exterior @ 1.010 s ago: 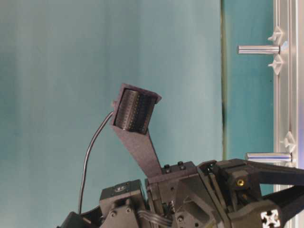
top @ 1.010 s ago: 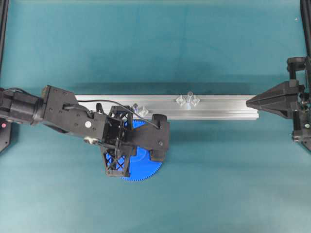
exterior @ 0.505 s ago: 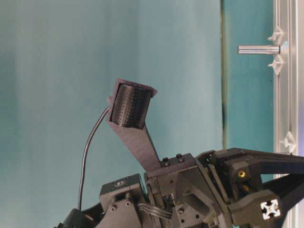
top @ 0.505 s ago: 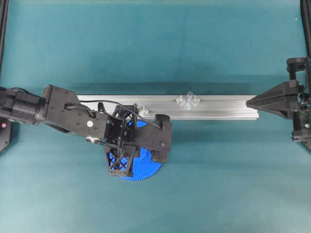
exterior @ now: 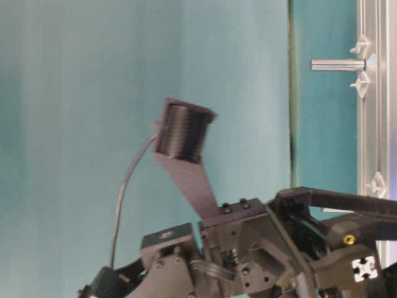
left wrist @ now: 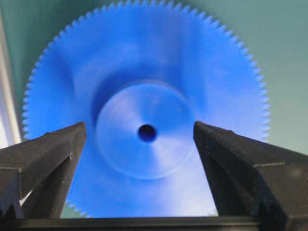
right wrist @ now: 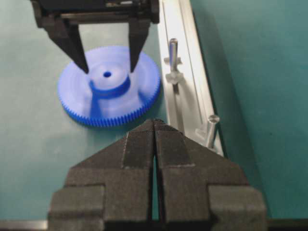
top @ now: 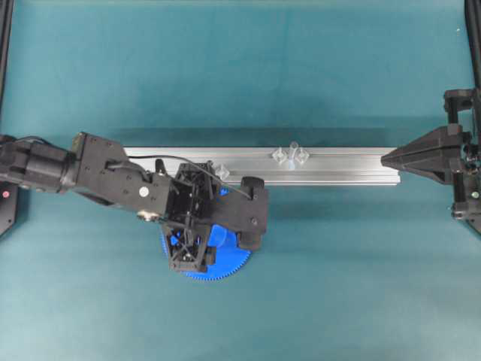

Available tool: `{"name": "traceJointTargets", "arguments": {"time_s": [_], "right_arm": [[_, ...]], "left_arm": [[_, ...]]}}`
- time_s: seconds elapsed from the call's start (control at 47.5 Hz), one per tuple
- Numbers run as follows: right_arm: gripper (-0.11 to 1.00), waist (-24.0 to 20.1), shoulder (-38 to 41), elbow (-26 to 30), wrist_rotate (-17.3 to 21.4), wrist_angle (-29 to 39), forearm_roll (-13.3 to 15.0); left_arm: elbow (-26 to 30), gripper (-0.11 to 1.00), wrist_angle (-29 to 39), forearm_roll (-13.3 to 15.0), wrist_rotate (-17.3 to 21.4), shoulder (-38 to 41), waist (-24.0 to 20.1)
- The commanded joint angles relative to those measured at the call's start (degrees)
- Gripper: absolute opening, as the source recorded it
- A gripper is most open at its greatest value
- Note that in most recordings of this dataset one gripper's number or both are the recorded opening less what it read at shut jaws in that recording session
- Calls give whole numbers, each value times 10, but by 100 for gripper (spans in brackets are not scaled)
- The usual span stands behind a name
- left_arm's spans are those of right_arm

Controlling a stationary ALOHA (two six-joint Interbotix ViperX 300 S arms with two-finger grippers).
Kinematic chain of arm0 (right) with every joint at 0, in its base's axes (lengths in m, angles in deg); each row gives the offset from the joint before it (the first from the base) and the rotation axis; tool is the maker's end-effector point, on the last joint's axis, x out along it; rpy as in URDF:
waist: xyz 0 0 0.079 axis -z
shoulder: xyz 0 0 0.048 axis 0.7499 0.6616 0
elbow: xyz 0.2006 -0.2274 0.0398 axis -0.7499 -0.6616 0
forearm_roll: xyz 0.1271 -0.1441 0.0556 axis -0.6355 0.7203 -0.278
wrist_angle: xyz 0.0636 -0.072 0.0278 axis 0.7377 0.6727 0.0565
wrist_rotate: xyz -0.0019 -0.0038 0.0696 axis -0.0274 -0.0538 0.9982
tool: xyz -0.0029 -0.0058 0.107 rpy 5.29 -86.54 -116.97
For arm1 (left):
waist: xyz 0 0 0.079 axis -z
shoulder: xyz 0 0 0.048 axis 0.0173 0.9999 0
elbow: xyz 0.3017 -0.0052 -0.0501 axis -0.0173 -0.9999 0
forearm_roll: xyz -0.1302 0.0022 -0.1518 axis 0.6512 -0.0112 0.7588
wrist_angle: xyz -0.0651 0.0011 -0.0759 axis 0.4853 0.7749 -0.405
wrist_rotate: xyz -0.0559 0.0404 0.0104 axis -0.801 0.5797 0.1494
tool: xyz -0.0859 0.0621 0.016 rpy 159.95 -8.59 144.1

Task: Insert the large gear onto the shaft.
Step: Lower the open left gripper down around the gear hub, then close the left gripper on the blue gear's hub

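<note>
The gear (top: 225,263) lies flat on the teal surface (top: 338,286), just on the near side of the aluminium rail (top: 338,167), with bare surface all round its rim except where the rail runs close by. The left gripper (left wrist: 139,132) hangs over it with its jaws spread wide, one to each side of the raised hub; in the right wrist view the fingertips (right wrist: 82,65) stand apart from the hub, so nothing is held. A second ago these jaws were clenched together above the gear; they have since parted fully, and the arm has barely shifted.

The shaft (top: 293,147) stands upright on the rail between its two clear diamond pieces, well to the right of the gear and with open room above it. A second metal shaft (top: 222,171) sits on the rail next to the left wrist.

The right gripper (right wrist: 155,126) rests at the rail's right end, its jaws pressed together and empty, unmoved.
</note>
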Motion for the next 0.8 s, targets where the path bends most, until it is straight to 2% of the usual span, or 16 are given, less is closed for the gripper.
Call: {"name": "traceJointTargets", "arguments": {"time_s": [0.0, 0.231, 0.778], "right_arm": [[0, 1, 3, 6, 6, -5, -1], [0, 1, 3, 5, 6, -7, -1], [0, 1, 3, 5, 8, -7, -1]], "left_arm": [[16, 95, 6, 0, -4, -10, -4], [25, 95, 11, 0, -34, -4, -8], [17, 95, 11, 1, -38, -3, 4]]}}
